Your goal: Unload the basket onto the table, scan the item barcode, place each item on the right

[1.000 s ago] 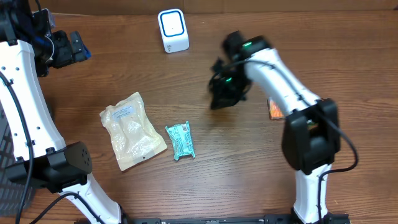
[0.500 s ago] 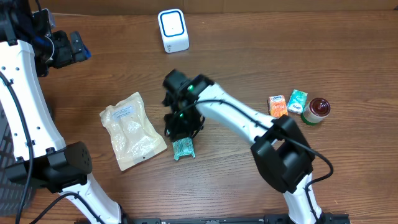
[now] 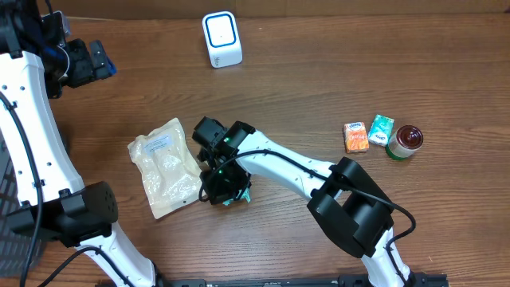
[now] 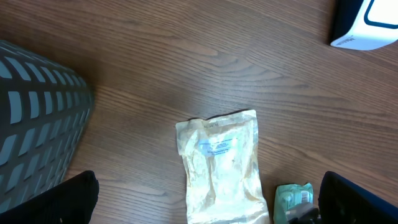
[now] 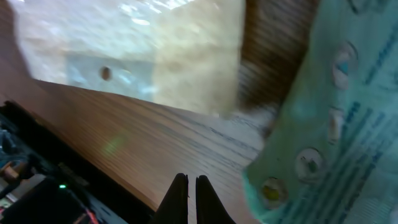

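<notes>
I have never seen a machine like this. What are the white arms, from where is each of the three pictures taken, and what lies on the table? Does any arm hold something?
These are two robot arms at a wooden table, each ending in a two-finger gripper. One picture looks down from above; the other two come from small cameras on the wrists.

On the table lie a white box, probably the barcode scanner, a beige pouch, a teal packet, an orange packet, a small teal carton and a red-lidded jar. A grey basket stands at the left.

The left gripper is open and empty. The right gripper is shut, low beside the teal packet, holding nothing.
</notes>
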Available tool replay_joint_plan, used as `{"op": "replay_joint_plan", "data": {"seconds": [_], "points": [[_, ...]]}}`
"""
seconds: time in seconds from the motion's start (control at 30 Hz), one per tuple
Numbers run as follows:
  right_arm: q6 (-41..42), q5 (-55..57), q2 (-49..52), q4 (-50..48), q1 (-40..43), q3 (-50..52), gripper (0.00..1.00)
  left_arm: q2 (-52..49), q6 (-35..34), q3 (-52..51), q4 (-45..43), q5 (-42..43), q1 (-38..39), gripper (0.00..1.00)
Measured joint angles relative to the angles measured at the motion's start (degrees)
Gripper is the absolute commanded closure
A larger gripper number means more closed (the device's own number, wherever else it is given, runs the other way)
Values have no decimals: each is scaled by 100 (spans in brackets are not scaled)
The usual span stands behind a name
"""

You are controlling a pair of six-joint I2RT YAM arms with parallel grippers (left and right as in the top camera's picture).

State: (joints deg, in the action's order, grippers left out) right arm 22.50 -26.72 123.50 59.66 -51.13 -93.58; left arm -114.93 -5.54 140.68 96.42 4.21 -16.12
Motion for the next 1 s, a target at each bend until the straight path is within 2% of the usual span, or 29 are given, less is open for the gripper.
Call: {"op": "replay_joint_plan", "data": {"seconds": [0.3, 0.93, 1.0], "points": [[227, 417, 0, 153, 63, 210, 96, 0, 0, 0, 0, 2, 0, 0], [74, 621, -22, 568, 1305, 188, 96, 0, 0, 0, 0, 2, 0, 0], [55, 619, -118, 575, 1523, 186, 89, 0, 0, 0, 2, 2, 0, 0]]}}
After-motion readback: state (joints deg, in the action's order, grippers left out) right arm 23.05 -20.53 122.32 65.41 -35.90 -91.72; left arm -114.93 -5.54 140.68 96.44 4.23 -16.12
